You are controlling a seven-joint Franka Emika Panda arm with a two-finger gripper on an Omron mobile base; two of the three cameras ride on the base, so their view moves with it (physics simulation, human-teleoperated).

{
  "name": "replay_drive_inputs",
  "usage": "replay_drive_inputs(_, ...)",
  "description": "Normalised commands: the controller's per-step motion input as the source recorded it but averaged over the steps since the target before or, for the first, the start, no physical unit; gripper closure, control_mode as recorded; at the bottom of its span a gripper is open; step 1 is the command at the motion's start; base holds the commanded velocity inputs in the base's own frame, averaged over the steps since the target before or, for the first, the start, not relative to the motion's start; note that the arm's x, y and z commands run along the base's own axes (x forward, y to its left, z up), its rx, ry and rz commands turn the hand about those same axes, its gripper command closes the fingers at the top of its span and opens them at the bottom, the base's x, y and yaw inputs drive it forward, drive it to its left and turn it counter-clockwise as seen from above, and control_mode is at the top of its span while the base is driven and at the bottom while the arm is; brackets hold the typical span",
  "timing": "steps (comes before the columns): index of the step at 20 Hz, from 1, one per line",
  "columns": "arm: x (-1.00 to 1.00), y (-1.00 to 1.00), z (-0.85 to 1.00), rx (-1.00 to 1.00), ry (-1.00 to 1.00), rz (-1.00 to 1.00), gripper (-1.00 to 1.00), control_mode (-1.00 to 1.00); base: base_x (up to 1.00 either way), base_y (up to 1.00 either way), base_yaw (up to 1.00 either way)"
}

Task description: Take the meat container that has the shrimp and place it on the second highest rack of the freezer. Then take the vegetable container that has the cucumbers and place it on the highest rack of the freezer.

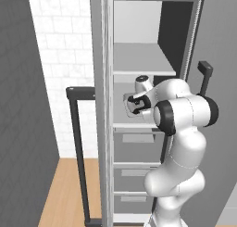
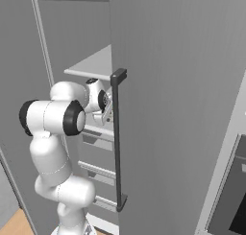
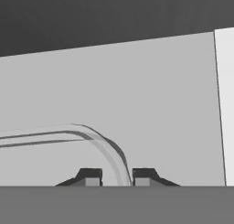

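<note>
Holding a container's rim over a freezer rack.

My dark two-finger gripper (image 3: 116, 177) is closed narrowly on the thin curved rim of a clear, pale container (image 3: 68, 134), one fingertip (image 3: 90, 177) on each side of the edge. My white arm (image 1: 178, 112) reaches into the open grey freezer (image 1: 143, 59), and the container sits on the flat grey rack (image 3: 151, 104) that I am working over, below the upper shelf (image 1: 139, 59). I judge this is the placing step: I should settle the container flat and well back from the rack's front edge before letting go, then draw straight out so my fingertips do not drag the rim. I cannot tell what is inside the container, shrimp or cucumbers, nor count the racks surely enough to name this one.
</note>
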Motion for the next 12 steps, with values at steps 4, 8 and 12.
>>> replay_drive_inputs(4, 0.0, 0.0, 0.0, 0.0, 0.0, 0.0, -1.0, -1.0, 0.0, 0.0, 0.0)
replay_drive_inputs(8, 0.0, 0.0, 0.0, 0.0, 0.0, 0.0, -1.0, -1.0, 0.0, 0.0, 0.0)
replay_drive_inputs(12, -0.19, 0.0, 0.0, 0.0, -0.04, 0.0, -1.0, -1.0, 0.0, 0.0, 0.0)
